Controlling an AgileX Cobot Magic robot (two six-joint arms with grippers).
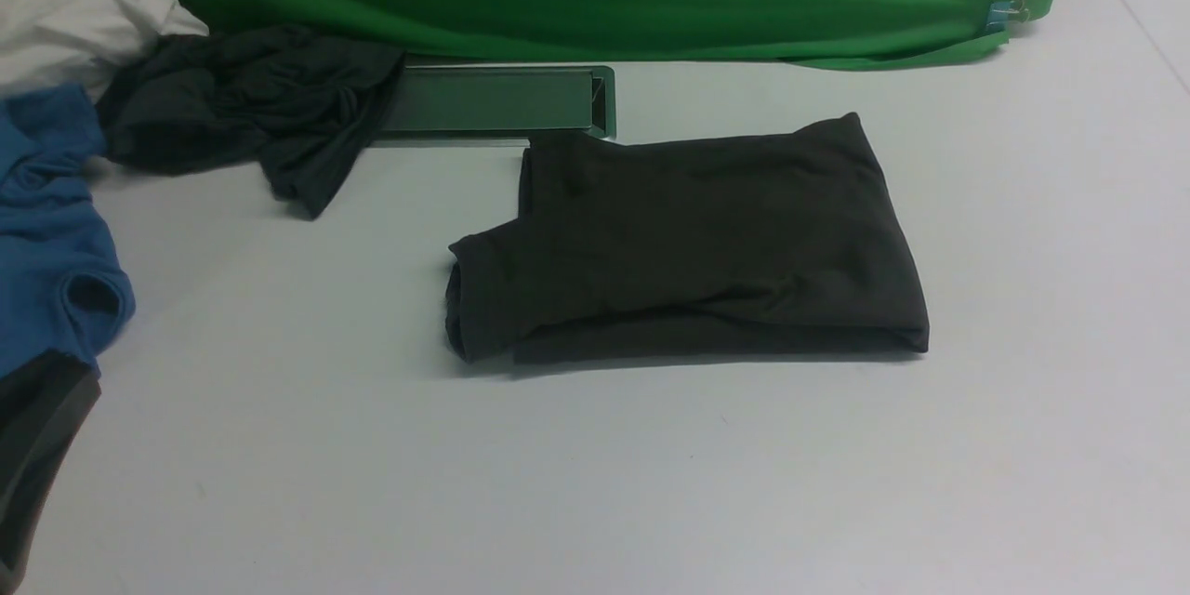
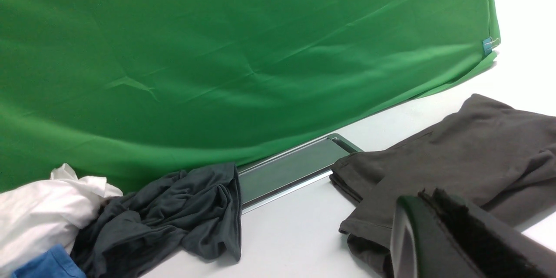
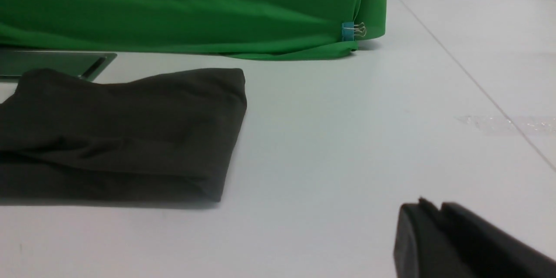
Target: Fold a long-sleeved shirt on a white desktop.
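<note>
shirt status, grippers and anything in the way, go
Left gripper shut, empty. Right gripper shut, empty. Long-sleeved shirt folded flat on white desktop. Nothing on it; garment pile far left.

Shirt (image 1: 707, 242) in front of me: dark brownish-black knit, folded into a flat rectangular bundle, thick fold edge along near side, one cuffed end sticking out left. Lies mid-counter (image 1: 595, 483), white and smooth, slightly right of centre.

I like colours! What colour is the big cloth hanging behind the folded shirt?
Bright green: the draped cloth backdrop is plain green, clearest in the left wrist view.
</note>
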